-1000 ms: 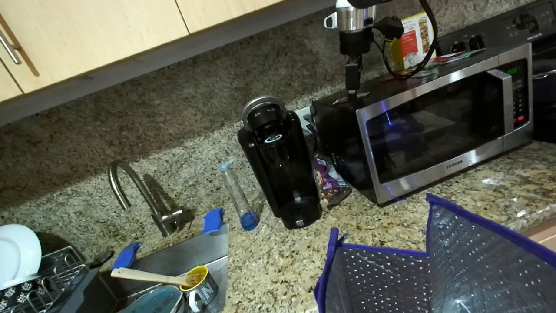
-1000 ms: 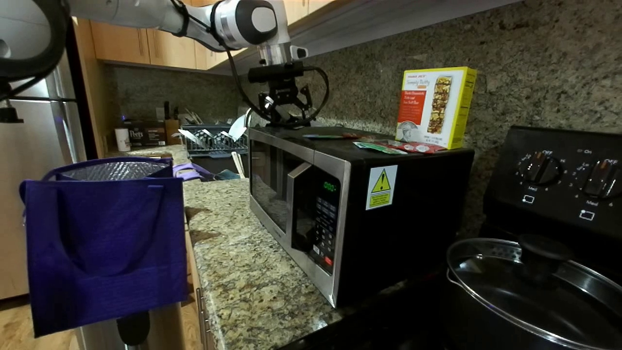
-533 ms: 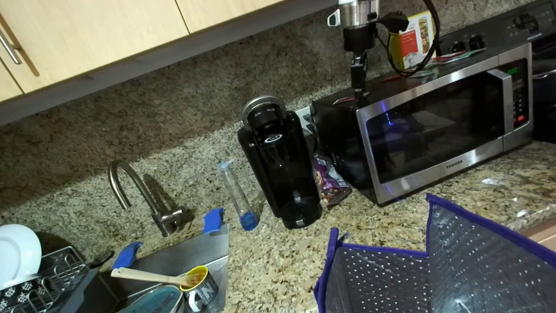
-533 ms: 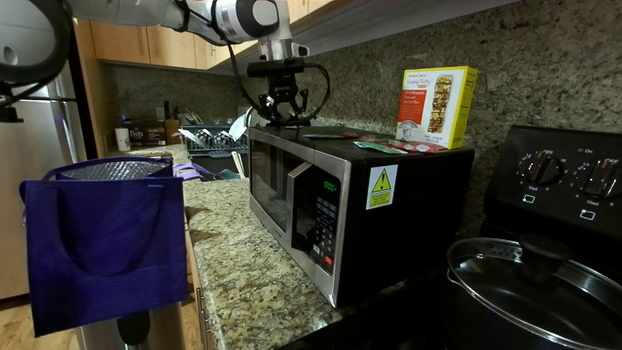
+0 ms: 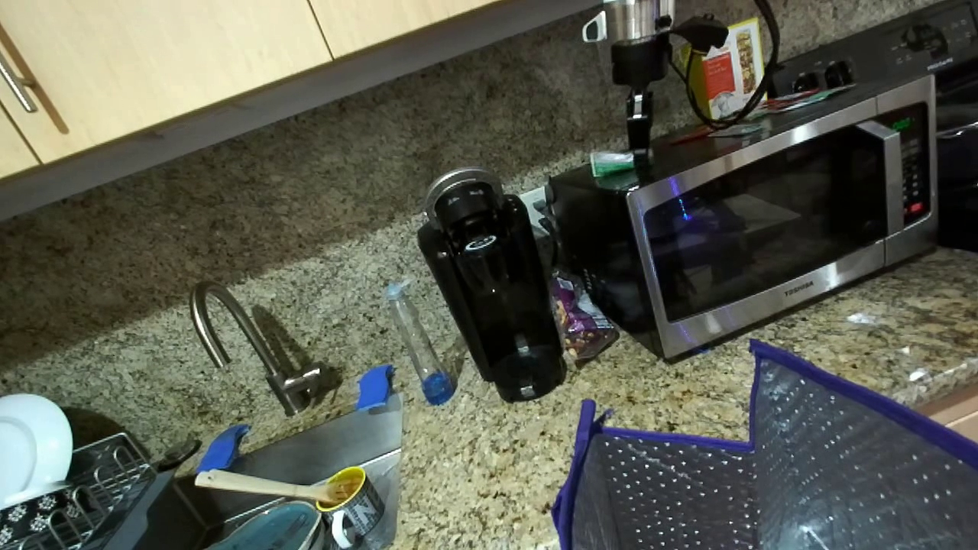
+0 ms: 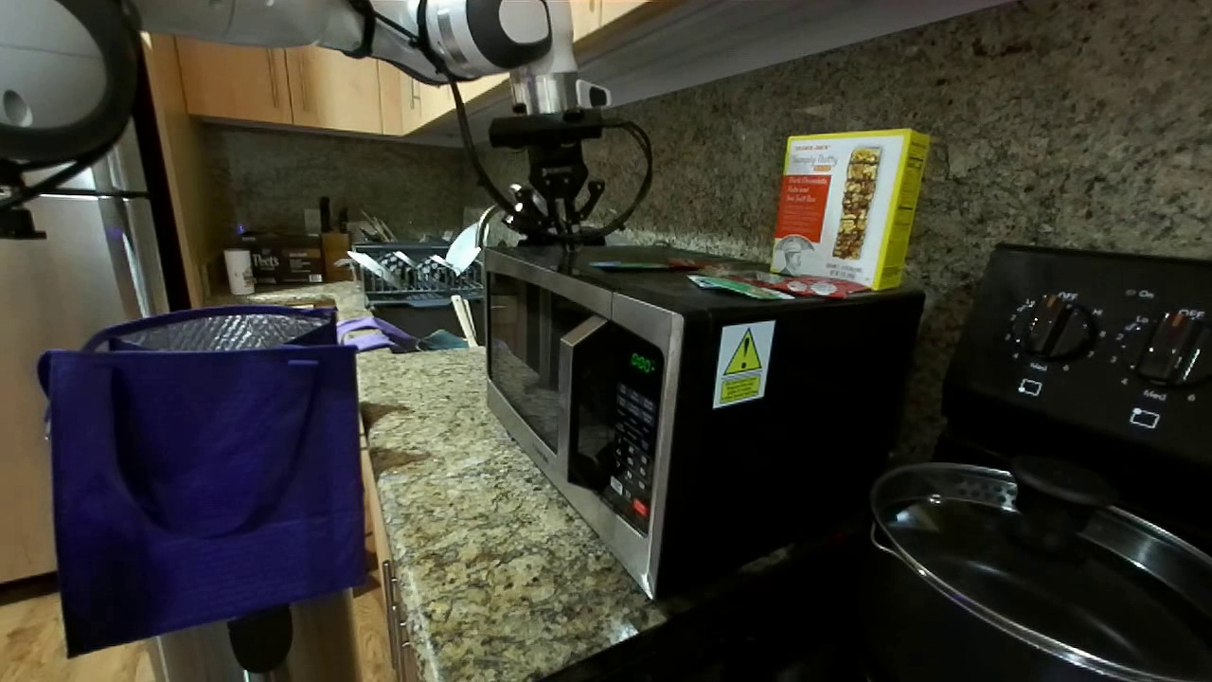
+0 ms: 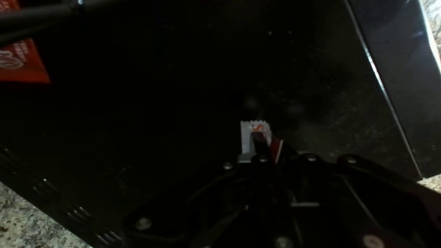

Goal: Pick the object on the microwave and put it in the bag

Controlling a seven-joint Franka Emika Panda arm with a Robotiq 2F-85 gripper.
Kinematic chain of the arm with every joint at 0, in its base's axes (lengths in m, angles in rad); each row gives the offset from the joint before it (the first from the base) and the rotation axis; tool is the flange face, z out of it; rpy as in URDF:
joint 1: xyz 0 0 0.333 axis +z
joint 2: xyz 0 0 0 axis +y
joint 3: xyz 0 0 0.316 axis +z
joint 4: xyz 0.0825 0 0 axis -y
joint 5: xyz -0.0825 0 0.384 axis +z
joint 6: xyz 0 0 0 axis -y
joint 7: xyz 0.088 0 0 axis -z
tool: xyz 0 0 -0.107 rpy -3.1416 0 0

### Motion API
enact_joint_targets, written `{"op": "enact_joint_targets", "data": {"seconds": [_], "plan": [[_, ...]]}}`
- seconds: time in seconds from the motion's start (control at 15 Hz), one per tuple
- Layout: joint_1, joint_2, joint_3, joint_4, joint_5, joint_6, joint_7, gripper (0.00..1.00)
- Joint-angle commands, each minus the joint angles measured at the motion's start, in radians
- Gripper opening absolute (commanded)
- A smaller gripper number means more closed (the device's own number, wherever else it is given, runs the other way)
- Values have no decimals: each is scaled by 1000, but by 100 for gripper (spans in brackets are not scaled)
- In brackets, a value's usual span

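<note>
The microwave point(image 5: 764, 221) stands on the counter in both exterior views. At its sink-side end my gripper point(image 5: 642, 159) points straight down, its fingers shut on a small packet point(image 5: 611, 163). The packet's green and white face shows beside the fingertips, tilted up from the black top. In the wrist view the packet's serrated white end point(image 7: 247, 137) sticks out past the pinched gripper point(image 7: 267, 156); the fingers cover its middle. The bag point(image 5: 672, 489) gapes open in front of the microwave; its purple outside point(image 6: 208, 455) shows in an exterior view.
Several flat packets point(image 6: 740, 287) and a yellow bar box point(image 6: 843, 208) lie or stand farther along the microwave top. A black coffee maker point(image 5: 497, 298) and a purple snack pouch point(image 5: 581, 317) are beside the microwave. A cable point(image 6: 639, 189) loops by the gripper.
The jaws have come together on the packet. It lay flat with a red edge showing; now it is tipped up with its green face visible. The arm has shifted slightly toward the stove.
</note>
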Motion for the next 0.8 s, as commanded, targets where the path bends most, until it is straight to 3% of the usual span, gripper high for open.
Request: {"op": "enact_joint_targets", "data": {"seconds": [0.0, 0.33, 0.73], "plan": [[-23, -3, 16, 20, 18, -38, -53, 6], [-10, -93, 20, -21, 3, -135, -110, 8], [53, -274, 6, -52, -44, -295, -172, 8]]}}
